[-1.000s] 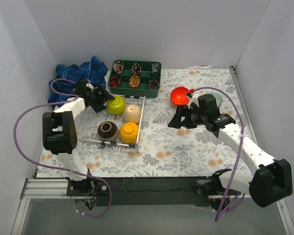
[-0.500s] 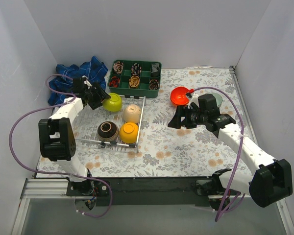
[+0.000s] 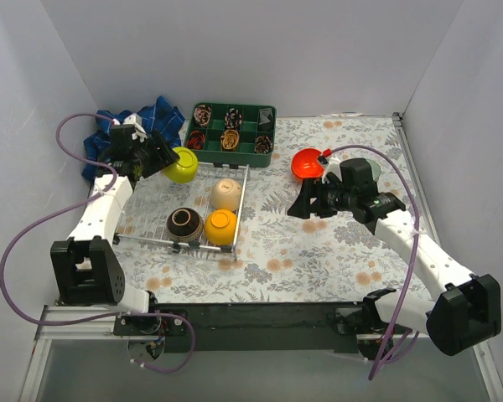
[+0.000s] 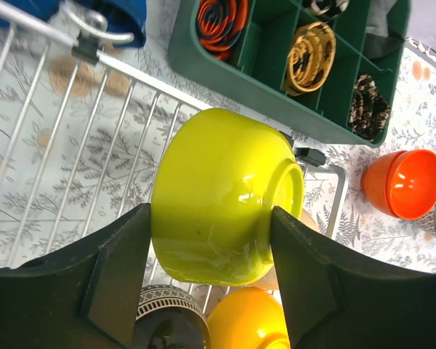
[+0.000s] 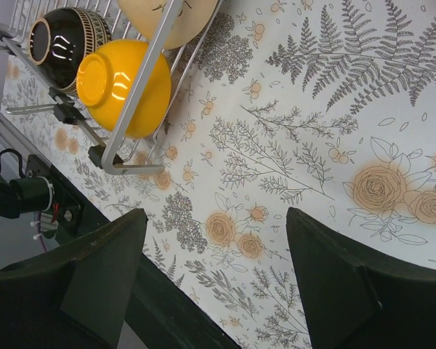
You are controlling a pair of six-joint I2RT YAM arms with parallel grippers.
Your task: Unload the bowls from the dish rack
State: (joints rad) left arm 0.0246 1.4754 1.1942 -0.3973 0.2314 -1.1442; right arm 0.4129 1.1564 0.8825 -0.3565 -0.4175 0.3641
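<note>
My left gripper is shut on the lime green bowl and holds it lifted over the far edge of the white wire dish rack; the wrist view shows both fingers pressed on the green bowl. In the rack lie a beige bowl, a dark brown patterned bowl and a yellow-orange bowl. An orange-red bowl and a pale teal bowl sit on the table at the right. My right gripper is open and empty over the floral cloth.
A green compartment tray with hair ties stands behind the rack. A blue cloth lies at the back left. Purple cables loop beside both arms. White walls close the sides and back.
My left gripper has lifted the lime green bowl out of the rack and drawn it back toward the far left. The right arm has stayed still.
</note>
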